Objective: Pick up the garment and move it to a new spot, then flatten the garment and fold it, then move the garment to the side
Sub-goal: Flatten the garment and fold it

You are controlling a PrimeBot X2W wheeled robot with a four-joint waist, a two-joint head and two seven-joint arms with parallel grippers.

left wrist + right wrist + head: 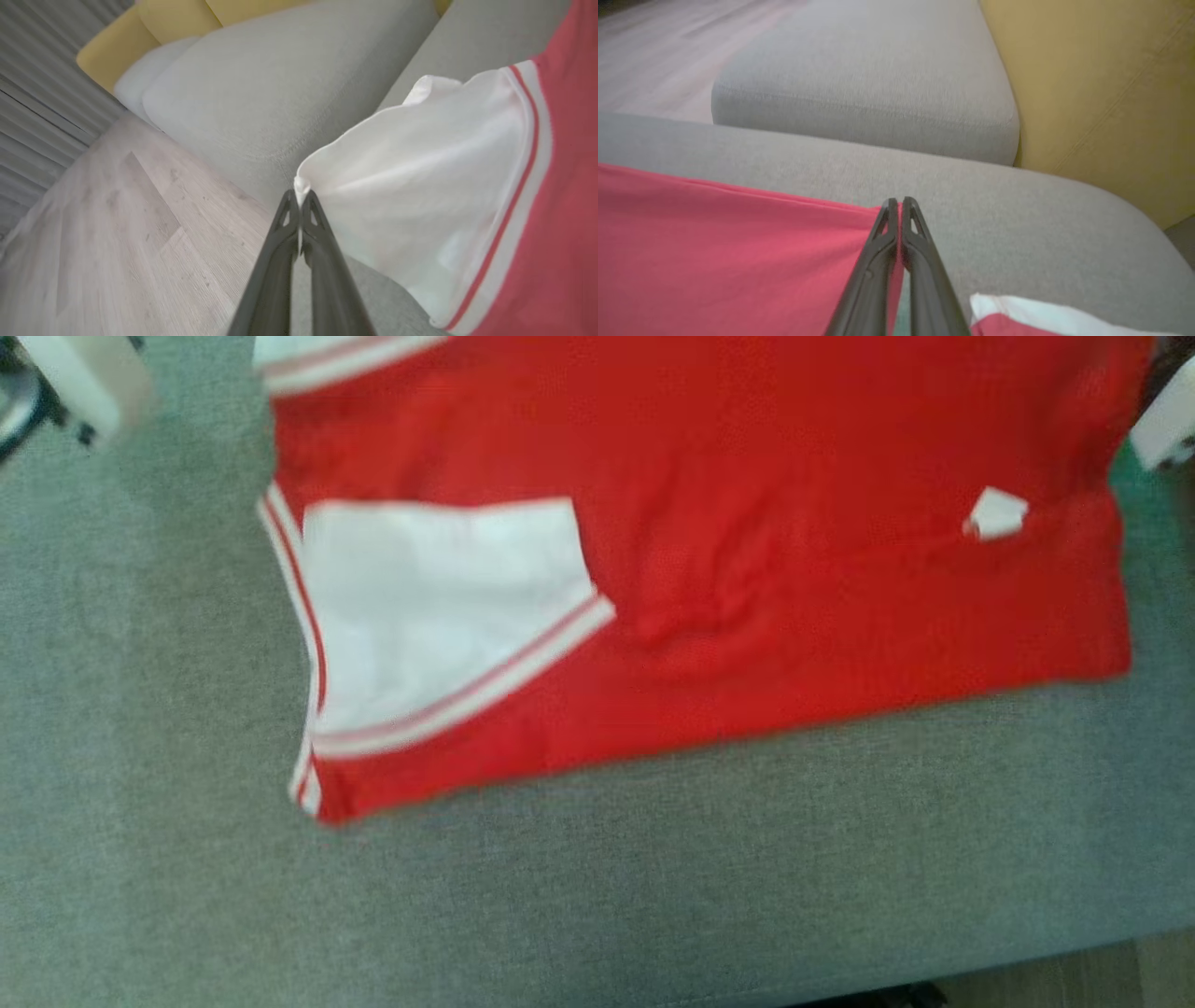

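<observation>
Okay so the garment (747, 476) lies spread on the grey sofa (653, 877), left gripper (299, 193) jaws pinching its white sleeve (420, 177), right gripper (899, 203) jaws pinching a red edge, so looks like folding's barely started.

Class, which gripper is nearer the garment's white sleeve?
Left. The left gripper pinches a corner of the white sleeve; the right gripper grips the red edge of the garment instead.
</observation>
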